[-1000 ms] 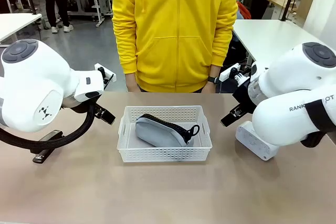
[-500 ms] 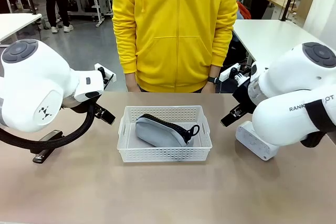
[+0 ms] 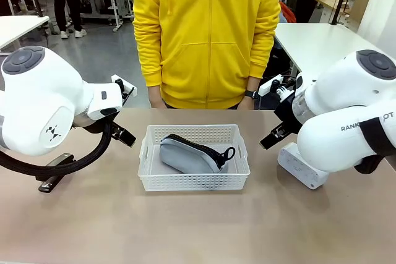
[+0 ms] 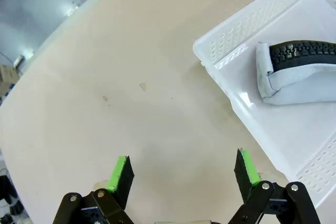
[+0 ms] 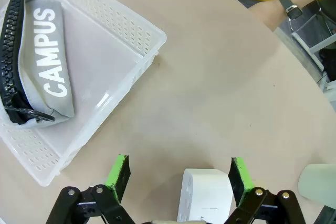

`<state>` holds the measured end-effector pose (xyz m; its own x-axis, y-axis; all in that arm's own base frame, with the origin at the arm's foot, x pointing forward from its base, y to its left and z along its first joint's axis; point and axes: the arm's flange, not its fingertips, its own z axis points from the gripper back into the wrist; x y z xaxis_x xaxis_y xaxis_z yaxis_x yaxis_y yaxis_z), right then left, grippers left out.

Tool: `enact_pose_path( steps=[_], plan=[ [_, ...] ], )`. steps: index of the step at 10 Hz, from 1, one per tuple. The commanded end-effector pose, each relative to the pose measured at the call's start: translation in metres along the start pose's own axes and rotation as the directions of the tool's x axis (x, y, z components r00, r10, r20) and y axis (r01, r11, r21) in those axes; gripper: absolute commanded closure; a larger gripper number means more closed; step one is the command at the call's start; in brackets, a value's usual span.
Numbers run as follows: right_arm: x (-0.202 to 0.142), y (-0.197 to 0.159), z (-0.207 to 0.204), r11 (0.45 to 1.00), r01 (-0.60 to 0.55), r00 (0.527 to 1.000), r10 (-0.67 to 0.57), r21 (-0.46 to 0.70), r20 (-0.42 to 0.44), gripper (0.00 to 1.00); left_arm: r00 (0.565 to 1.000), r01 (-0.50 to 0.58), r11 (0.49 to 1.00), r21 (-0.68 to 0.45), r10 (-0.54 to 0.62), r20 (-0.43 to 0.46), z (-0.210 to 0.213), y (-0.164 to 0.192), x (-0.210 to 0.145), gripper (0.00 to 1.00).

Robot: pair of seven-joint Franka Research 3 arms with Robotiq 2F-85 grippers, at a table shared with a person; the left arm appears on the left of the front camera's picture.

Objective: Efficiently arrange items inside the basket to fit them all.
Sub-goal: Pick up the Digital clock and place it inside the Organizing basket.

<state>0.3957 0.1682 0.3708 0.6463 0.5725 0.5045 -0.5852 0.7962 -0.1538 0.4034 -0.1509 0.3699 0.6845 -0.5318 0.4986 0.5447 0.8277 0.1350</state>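
Change: nothing is moving. You are seeing both arms, the basket and every item sitting exactly where they were a second ago.
Hidden, box: the flat white box is lying on the table on the robot's right side. The right arm is covering part of it, and the bottom edge of the right wrist view is cutting off its near end.
Hidden, cup: the side of the right wrist picture is clipping the pale green cup, which is standing near the box.
Hidden, stapler: the black stapler is lying on the robot's left side under the left arm's cable loop, which is crossing part of it.
Basket: the white basket is sitting mid-table, in front of the person in the yellow jacket.
Contents: the grey pouch is lying slantwise inside as the one item. Its black zipper is facing up and CAMPUS is showing on its side.
Left claw: the left gripper is hanging released, fingers spread wide over bare table just beside a basket corner.
Right claw: the right gripper is hanging released too, grasping nothing, with the box showing below between its fingers.
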Motion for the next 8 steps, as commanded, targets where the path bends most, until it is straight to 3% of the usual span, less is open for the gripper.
enact_pose_path(
  steps=[1, 2, 3, 5, 6, 7, 8],
  plan=[
    [0.0, 0.0, 0.0, 1.0, 0.001, 1.0, -0.001, 0.0, 0.0, 0.0, 1.0, 0.001, 1.0, 0.0, -0.001, 0.0, 0.0, 0.0, 0.0, 0.0],
    [0.0, 0.0, 0.0, 1.0, 0.0, 1.0, 0.0, 0.0, 0.0, 0.0, 1.0, 0.0, 1.0, 0.0, 0.0, 0.0, 0.0, 0.0, 0.0, 0.0],
    [-0.001, 0.0, 0.009, 0.999, 0.008, 1.0, -0.008, 0.038, -0.021, 0.0, 1.0, 0.013, 0.996, -0.086, -0.014, -0.012, 0.009, -0.003, -0.002, 0.0],
    [-0.009, -0.012, 0.043, 0.972, 0.138, 0.99, -0.127, 0.19, -0.067, 0.0, 0.998, -0.054, 0.973, -0.226, 0.05, -0.022, 0.045, -0.005, -0.004, 0.0],
    [-0.015, -0.026, 0.062, 0.914, 0.271, 0.962, -0.25, 0.303, -0.107, 0.0, 0.984, -0.177, 0.93, -0.323, 0.171, -0.048, 0.066, -0.002, -0.007, 0.0],
    [-0.02, -0.037, 0.084, 0.804, 0.423, 0.905, -0.399, 0.419, -0.147, 0.0, 0.951, -0.31, 0.871, -0.38, 0.28, -0.133, 0.088, 0.003, -0.011, 0.0],
    [-0.027, -0.048, 0.109, 0.662, 0.579, 0.808, -0.545, 0.476, -0.225, 0.0, 0.936, -0.343, 0.808, -0.48, 0.339, -0.098, 0.108, 0.008, -0.02, 0.0]
  ],
)
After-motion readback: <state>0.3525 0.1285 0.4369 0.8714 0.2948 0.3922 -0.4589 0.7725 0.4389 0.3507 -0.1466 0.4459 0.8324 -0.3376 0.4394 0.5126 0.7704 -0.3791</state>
